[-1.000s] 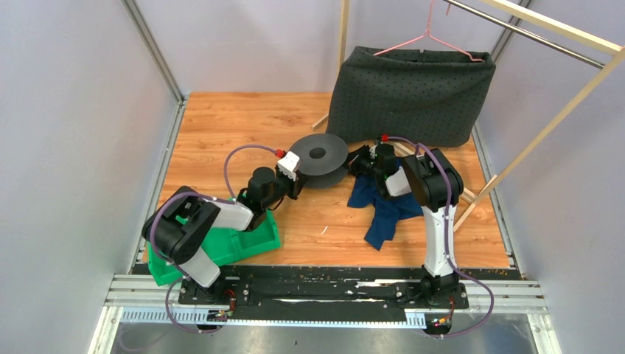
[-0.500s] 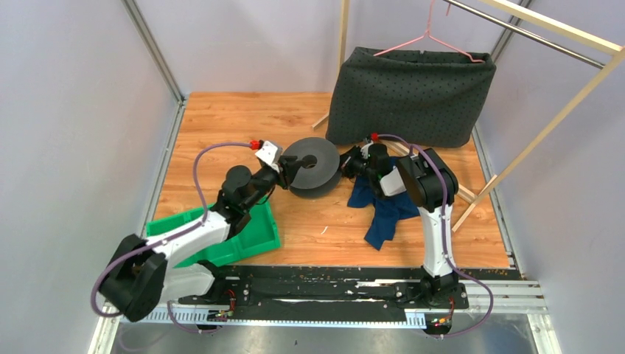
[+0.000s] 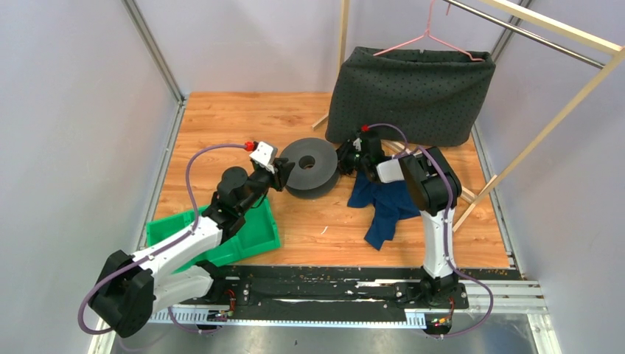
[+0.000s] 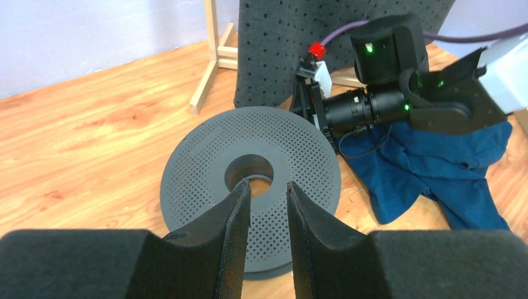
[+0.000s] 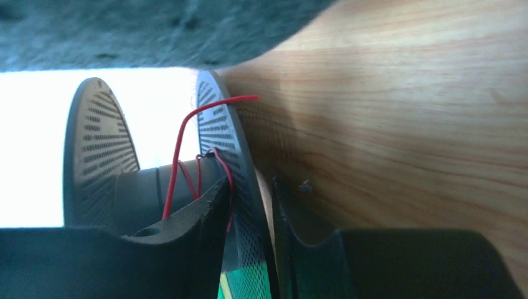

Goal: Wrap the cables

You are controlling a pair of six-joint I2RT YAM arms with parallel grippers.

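A thin red cable (image 5: 180, 143) runs in loose turns round the hub of a dark grey perforated spool (image 3: 308, 166), with one end arching free over a flange. My right gripper (image 5: 249, 190) has its jaws on either side of the spool's flange (image 5: 246, 187) and is opening; it sits at the spool's right side in the top view (image 3: 346, 158). My left gripper (image 4: 268, 187) is open and empty, just short of the spool (image 4: 205, 156), its tips pointing at the centre hole. No dark cable is clearly visible.
A green bin (image 3: 254, 232) lies under the left arm. A blue cloth (image 3: 383, 206) lies below the right gripper. A dark grey fabric bag (image 3: 413, 92) stands at the back, beside a wooden rack (image 3: 545, 125) with a pink hanger (image 3: 427, 33).
The left arm has stretched out and its gripper has risen. The spool has dropped from tilted to flatter and shifted left. The right gripper has moved left with it.
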